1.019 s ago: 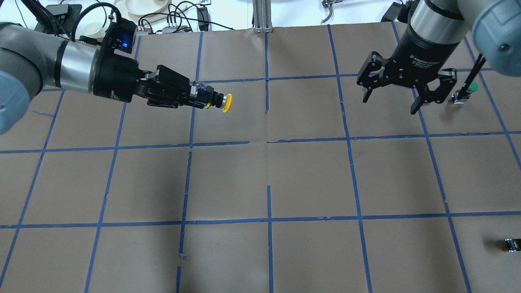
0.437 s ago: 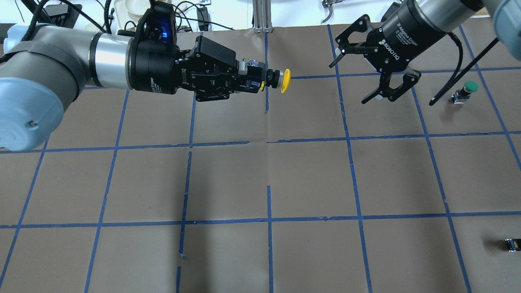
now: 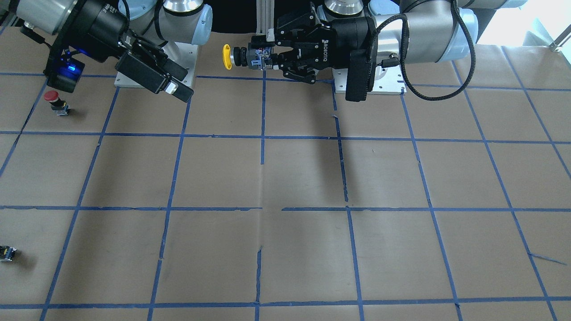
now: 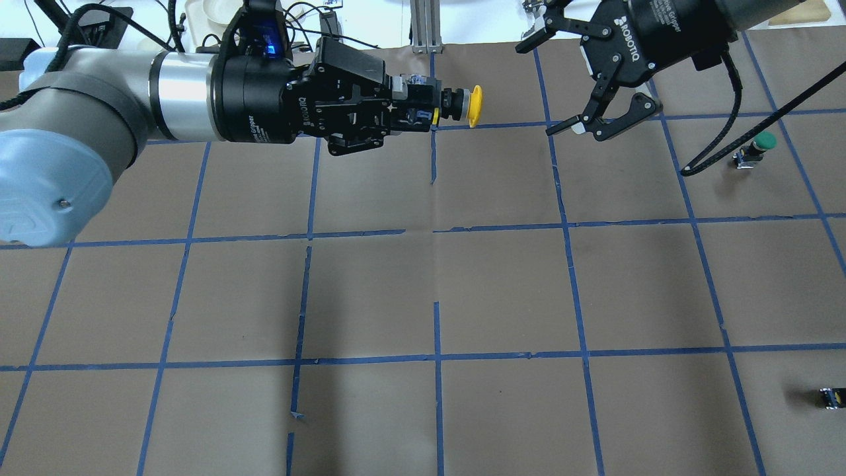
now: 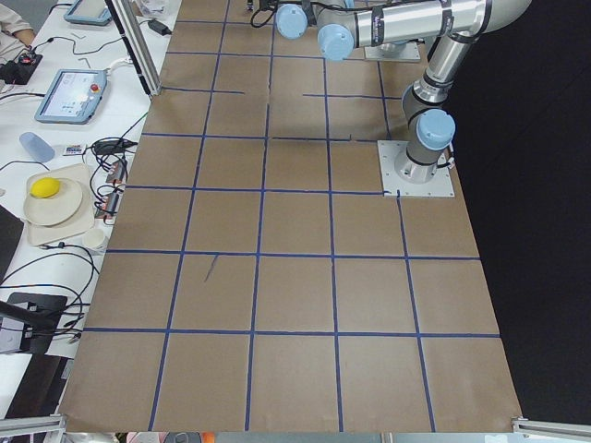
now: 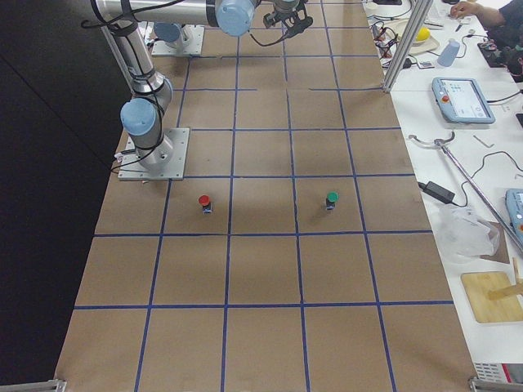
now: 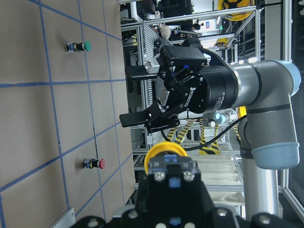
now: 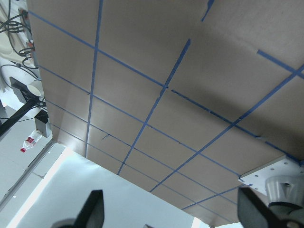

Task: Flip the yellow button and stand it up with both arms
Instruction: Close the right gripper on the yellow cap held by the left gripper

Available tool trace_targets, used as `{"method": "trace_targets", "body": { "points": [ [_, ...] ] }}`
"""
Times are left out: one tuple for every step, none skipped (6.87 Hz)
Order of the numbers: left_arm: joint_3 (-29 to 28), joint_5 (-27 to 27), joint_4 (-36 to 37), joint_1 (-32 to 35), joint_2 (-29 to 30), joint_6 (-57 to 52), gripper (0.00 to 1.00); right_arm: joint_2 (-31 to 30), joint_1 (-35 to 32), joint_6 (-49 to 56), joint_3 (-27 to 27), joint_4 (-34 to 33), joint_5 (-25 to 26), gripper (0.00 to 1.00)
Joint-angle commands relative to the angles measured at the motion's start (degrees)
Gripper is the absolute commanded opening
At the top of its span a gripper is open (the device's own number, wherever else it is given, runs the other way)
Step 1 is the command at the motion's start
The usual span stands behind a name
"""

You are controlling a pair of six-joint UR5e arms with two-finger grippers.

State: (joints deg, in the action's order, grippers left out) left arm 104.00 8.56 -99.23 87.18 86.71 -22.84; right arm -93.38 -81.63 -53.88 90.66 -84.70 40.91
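Observation:
My left gripper (image 4: 423, 109) is shut on the black-and-grey body of the yellow button (image 4: 474, 106) and holds it sideways above the table's far middle. The yellow cap points toward my right arm. The front view shows the same hold, with the button (image 3: 227, 56) sticking out of the left gripper (image 3: 261, 58). In the left wrist view the cap (image 7: 166, 151) faces my right gripper's open jaws. My right gripper (image 4: 538, 89) is open and empty, a short gap to the right of the cap, tilted toward it. It also shows in the front view (image 3: 185, 84).
A green-capped button (image 4: 760, 142) stands on the table at the far right. A red-capped button (image 3: 52, 98) stands near my right arm's base. Its small dark body shows at the near right of the top view. Blue tape lines grid the brown table (image 4: 436, 291).
My left arm has carried the yellow button to the right and farther back. My right gripper has swung left and back, staying open, and now faces the cap.

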Motion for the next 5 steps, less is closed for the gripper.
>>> {"method": "trace_targets", "body": {
  "points": [
    [1.38,-0.48,1.32,0.01,-0.57,0.08,0.1,-1.72,-2.02,-4.56,0.83,0.41,-6.26,1.0],
    [1.47,-0.48,1.32,0.01,-0.84,0.16,0.1,-1.37,-3.7,-5.09,2.23,0.41,-6.46,1.0],
    [1.47,-0.48,1.32,0.01,-0.84,0.16,0.1,-1.8,-4.15,-6.4,5.02,-0.37,-6.63,1.0],
    [1.47,-0.56,1.32,0.01,-0.93,0.16,0.1,-2.07,-4.15,-6.85,5.75,-0.29,-6.55,1.0],
    [1.47,-0.65,1.32,0.01,-0.93,0.16,0.1,-2.24,-4.15,-8.94,5.41,-0.03,-6.37,1.0]
  ]
}}
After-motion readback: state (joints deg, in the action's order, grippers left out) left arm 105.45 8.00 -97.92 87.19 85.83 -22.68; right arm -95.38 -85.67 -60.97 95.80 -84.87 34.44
